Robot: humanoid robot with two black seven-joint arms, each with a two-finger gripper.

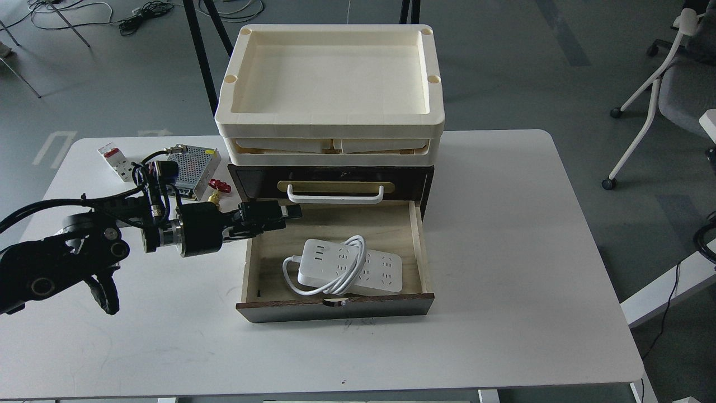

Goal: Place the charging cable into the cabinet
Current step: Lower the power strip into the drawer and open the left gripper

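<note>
Closing step: charging cable (352,273) already lies inside the open lower drawer of the cabinet (335,305), strip flat on the pale wood floor, cord coiled over its left half; I judge what is left is pushing the drawer home.
Left fingers (288,212): hovering over the drawer's left rear corner, just below the upper drawer front; they look pressed together with nothing between them, though the view is dark and side-on.
Right fingers: not in view.
Advice, clearance: I would lift clear of the drawer's side wall before any push, as I sit above its inner edge.
Advice, contact: I would press on the dark front panel near its middle, so the drawer slides straight and does not skew.
Advice, cord: loop sits inside the walls and looks low; I would check it does not snag the upper drawer front.
Upper drawer: shut, white bar handle (335,196) on brass plate.
Cream trays (330,84): stacked on top of the cabinet; a hard shove could shift them.
Worktop (531,252): white; breaker (114,162) and metal power-supply box (193,165) at left rear, well apart from the drawer.
Writing: none legible; power-supply label too small to read.
</note>
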